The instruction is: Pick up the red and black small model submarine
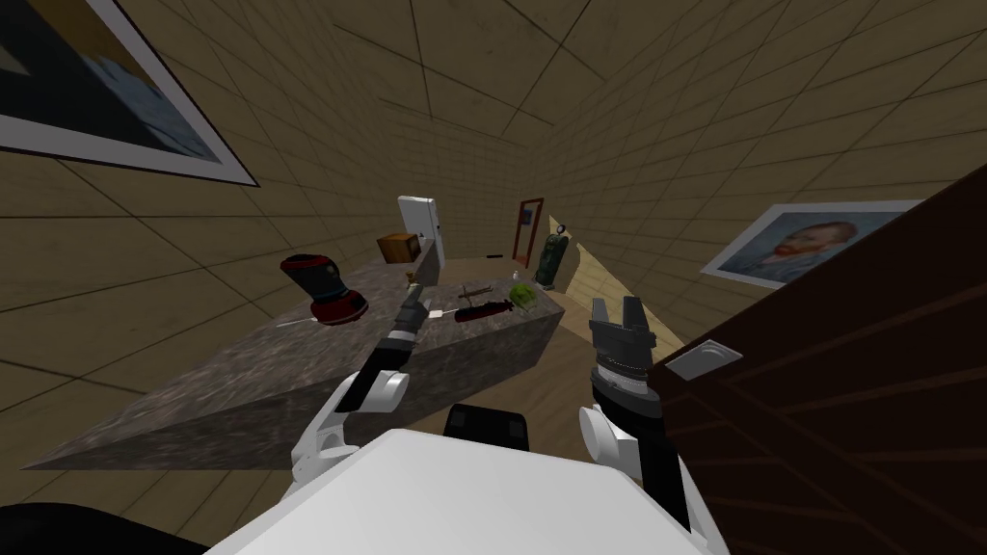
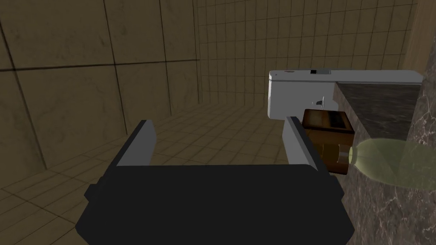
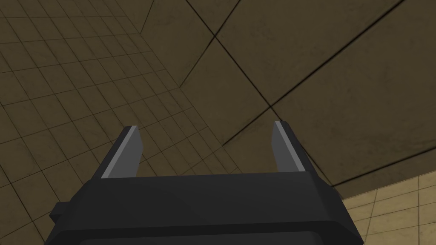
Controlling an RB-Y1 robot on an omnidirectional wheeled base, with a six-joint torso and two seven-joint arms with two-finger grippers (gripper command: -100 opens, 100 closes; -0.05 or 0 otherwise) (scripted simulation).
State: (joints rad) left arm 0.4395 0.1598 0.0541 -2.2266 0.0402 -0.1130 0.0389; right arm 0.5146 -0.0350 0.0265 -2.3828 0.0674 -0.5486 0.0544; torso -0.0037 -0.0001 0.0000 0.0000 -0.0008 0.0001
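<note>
Currently left gripper [image 2: 219, 122] released, over counter [image 1: 241, 376] near submarine [image 1: 485, 310]; right gripper [image 3: 206, 125] released, farther from submarine.

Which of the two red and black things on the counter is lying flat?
The slim, dark submarine beside the green object, on the right of the open left gripper. The other, a bulky thing, stands on a red base.

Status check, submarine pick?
Left gripper open at counter; right gripper open. Submarine on counter, not yet gripped. Bottle beside left gripper.
</note>
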